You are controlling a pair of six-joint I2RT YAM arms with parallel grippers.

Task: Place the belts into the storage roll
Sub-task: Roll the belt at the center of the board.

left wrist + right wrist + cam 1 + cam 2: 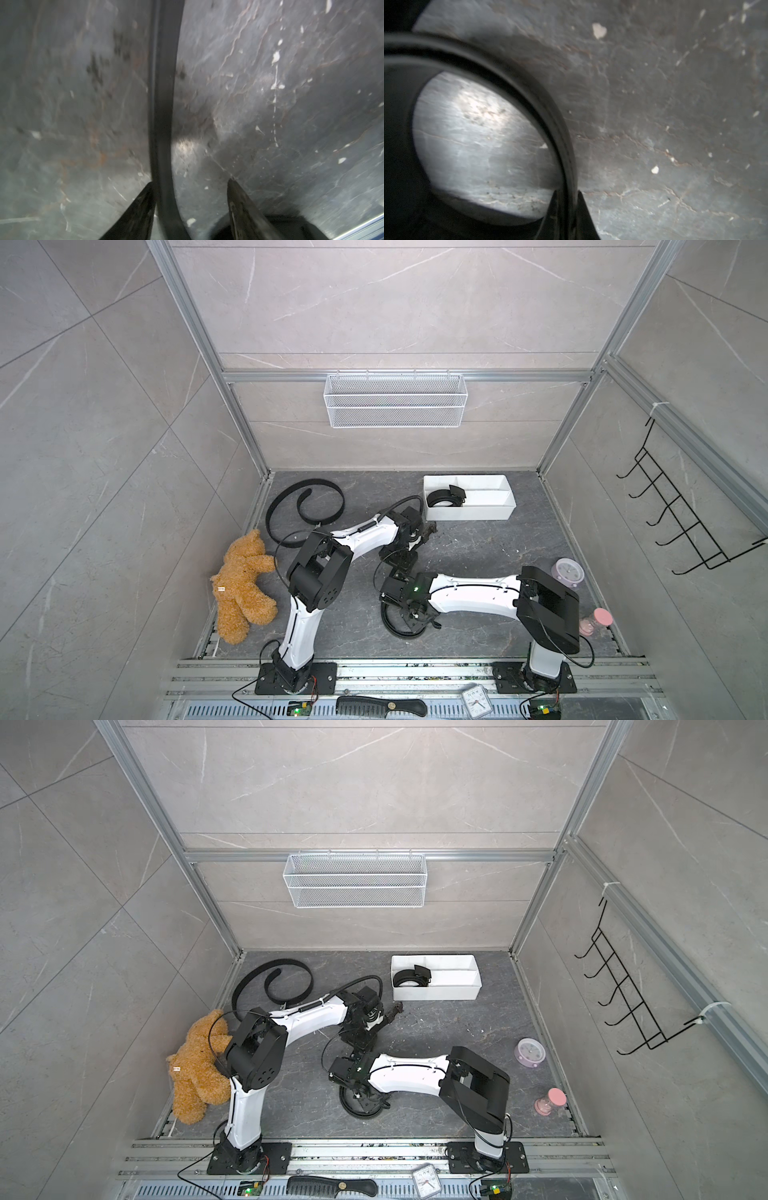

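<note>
Storage roll (469,513): upper right of the dark floor in both top views, near the back wall. Holds the stored belt (442,501), coiled in the lower left compartment as pictured.

Loose belt (316,482): upper left of the floor, lying as an open spiral, well apart from the tray. One end goes under the left arm.

Held belt (392,628): lower centre of the floor, a small coil partly hidden under the right wrist.

Right gripper (566,194): pressed together on the held belt. In right wrist view, strap stands on edge btw both fingertips, then curves off to picture left as a ring w/ bare floor inside.

Left gripper (190,182): spread apart, pinching nothing. In left wrist view a black strap (162,104) runs btw the fingers, close by the finger at picture left, w/ a clear gap to the other one. Too blurred to say if touching. Same piece as held belt or not: cannot tell, link is hidden in top views. There, sits at centre of floor, just above the right wrist in the picture.

Also visible: teddy bear (243,589) at left edge of floor, mesh basket (395,400) on back wall, lilac clock (567,572) at right edge.
</note>
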